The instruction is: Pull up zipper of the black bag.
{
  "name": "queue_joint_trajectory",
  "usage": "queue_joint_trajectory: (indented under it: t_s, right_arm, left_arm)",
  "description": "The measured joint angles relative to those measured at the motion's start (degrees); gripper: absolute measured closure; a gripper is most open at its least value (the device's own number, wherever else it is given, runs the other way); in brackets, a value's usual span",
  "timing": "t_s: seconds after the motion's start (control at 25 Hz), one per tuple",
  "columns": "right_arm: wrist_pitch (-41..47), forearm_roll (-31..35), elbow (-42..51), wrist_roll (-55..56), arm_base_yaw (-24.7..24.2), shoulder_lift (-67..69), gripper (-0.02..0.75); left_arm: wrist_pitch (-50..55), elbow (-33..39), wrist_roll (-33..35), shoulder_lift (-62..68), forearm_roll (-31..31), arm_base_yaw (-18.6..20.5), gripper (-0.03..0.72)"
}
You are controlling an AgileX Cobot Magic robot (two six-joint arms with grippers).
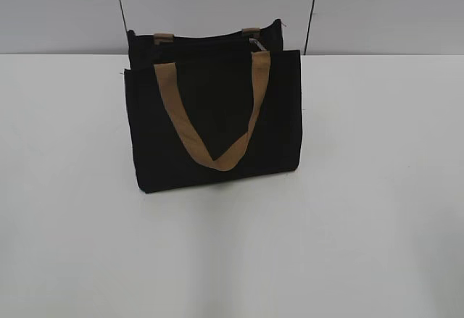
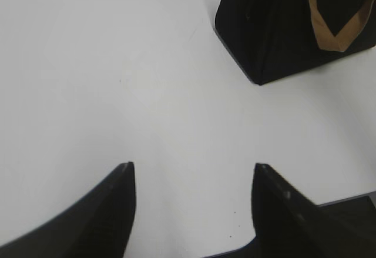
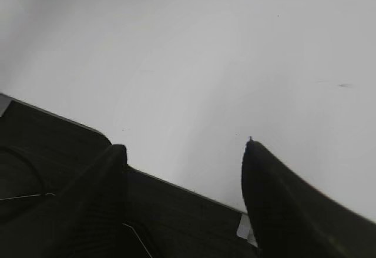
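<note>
The black bag [image 1: 214, 119] stands upright on the white table, centre-left in the exterior view, with a tan handle [image 1: 217, 140] hanging down its front. Its top edge with the zipper is dark and hard to make out. No gripper shows in the exterior view. In the left wrist view my left gripper [image 2: 192, 167] is open and empty over bare table, and the black bag [image 2: 282, 29] lies ahead at the upper right. In the right wrist view my right gripper [image 3: 185, 146] is open and empty near the table's edge, far from the bag.
The white table [image 1: 362, 224] spreads wide around the bag. A grey wall with two dark cables [image 1: 119, 3] stands behind it. In the right wrist view a dark surface [image 3: 59, 146] lies beyond the table's edge at the lower left.
</note>
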Motion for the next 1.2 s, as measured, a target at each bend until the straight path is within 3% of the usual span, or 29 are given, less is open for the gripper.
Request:
queue_joint_trajectory:
  t_s: [0.68, 1.2]
  right_arm:
    - [0.00, 2.95, 0.00, 0.10, -0.23, -1.30, 0.272]
    - [0.00, 3.06, 0.07, 0.11, -11.20, -10.86, 0.272]
  left_arm:
    - [0.00, 0.00, 0.00, 0.00, 0.00, 1.22, 0.220]
    - [0.00, 0.00, 0.00, 0.00, 0.00, 9.27, 0.220]
